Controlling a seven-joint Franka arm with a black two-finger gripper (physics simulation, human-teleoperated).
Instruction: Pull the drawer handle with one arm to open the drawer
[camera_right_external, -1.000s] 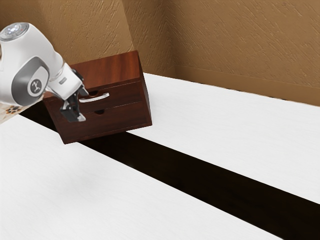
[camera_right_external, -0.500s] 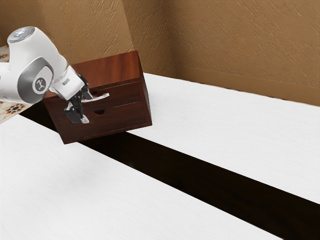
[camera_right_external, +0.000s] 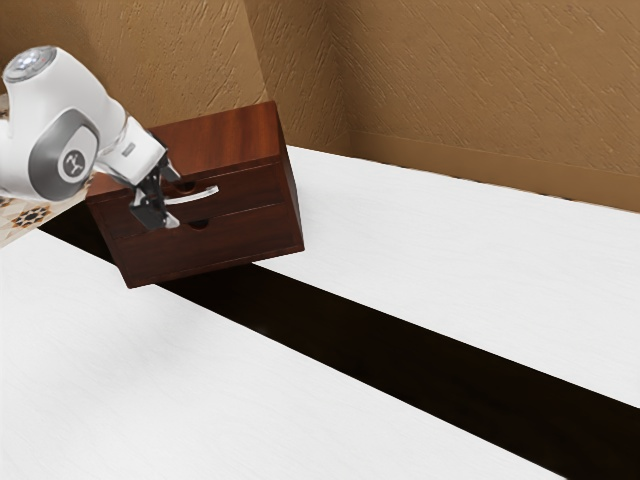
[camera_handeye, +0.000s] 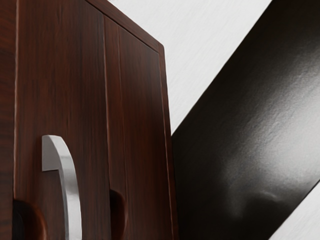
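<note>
Currently the jaws sit against the drawer handle (camera_right_external: 192, 194), at its end toward the exterior view's left; we cannot tell whether they are open or closed. The handle is on the upper drawer of the wooden cabinet (camera_right_external: 225, 150). The cabinet stands on the white worktop (camera_right_external: 450, 260), at the far end of the black strip (camera_right_external: 400, 350). The drawer front looks flush.

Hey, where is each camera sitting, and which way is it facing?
Exterior view: at the arm's side, looking across the white table at the wooden drawer box; the arm and gripper show at the exterior view's left.
Wrist view: on the wrist, facing the box front and silver handle close up, dark gap beyond.
Shared: the box, its handle, the table.
</note>
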